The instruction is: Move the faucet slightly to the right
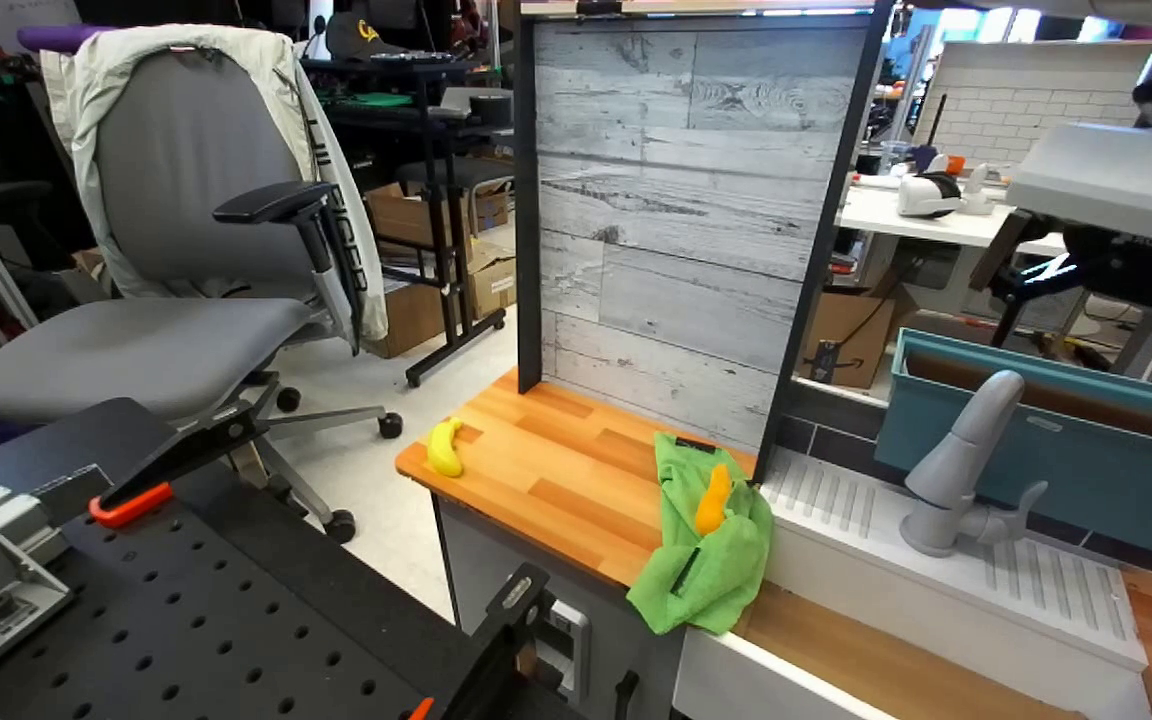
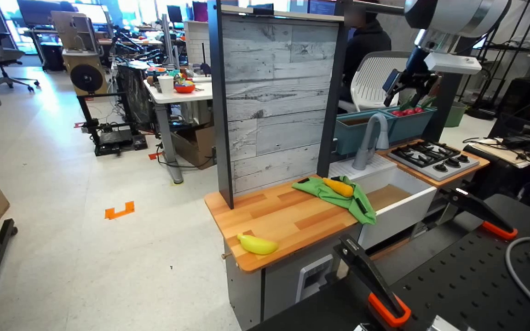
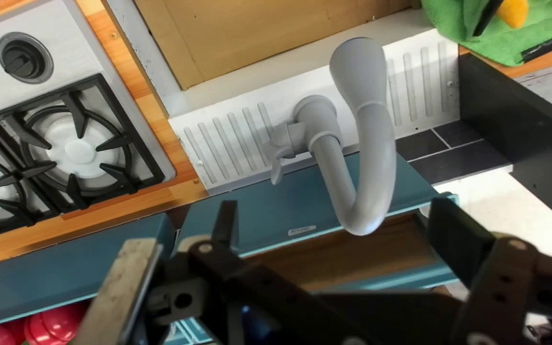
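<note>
The grey faucet stands upright on a white ribbed ledge behind the sink, in both exterior views (image 1: 966,460) (image 2: 365,147). Its side handle shows in an exterior view and in the wrist view. In the wrist view the faucet (image 3: 377,158) is seen from above. Its curved spout points toward the sink, and its bend shows between my fingertips. My gripper (image 3: 335,211) is open and empty. In both exterior views the gripper (image 1: 1091,365) (image 2: 402,99) hangs above the teal boxes, higher than the faucet and apart from it.
Teal boxes (image 1: 1046,450) stand right behind the faucet; one holds red items (image 2: 407,111). A stove (image 2: 433,158) lies beside the sink (image 2: 403,207). A green cloth (image 1: 706,570) with an orange carrot-like toy (image 1: 713,498), a yellow banana (image 2: 258,244) and a tall panel (image 2: 279,101) are on the wooden counter.
</note>
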Tool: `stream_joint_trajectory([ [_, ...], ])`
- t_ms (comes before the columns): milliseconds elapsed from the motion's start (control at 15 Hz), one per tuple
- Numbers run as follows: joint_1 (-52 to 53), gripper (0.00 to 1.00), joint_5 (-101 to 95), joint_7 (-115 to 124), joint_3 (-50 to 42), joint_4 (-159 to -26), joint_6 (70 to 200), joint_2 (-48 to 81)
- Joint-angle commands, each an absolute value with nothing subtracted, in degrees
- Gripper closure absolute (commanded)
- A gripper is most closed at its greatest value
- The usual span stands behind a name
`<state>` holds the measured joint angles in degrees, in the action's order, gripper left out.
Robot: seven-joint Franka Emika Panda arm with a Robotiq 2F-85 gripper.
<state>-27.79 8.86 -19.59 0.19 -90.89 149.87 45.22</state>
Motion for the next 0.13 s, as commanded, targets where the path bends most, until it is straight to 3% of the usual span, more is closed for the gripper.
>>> stream_joint_trajectory([
  [0,-27.7,0.0,9.1,-19.7,-0.1,-90.6,149.7,45.3],
  [67,-27.6,0.0,9.0,-19.7,-0.1,-90.5,149.7,45.6],
])
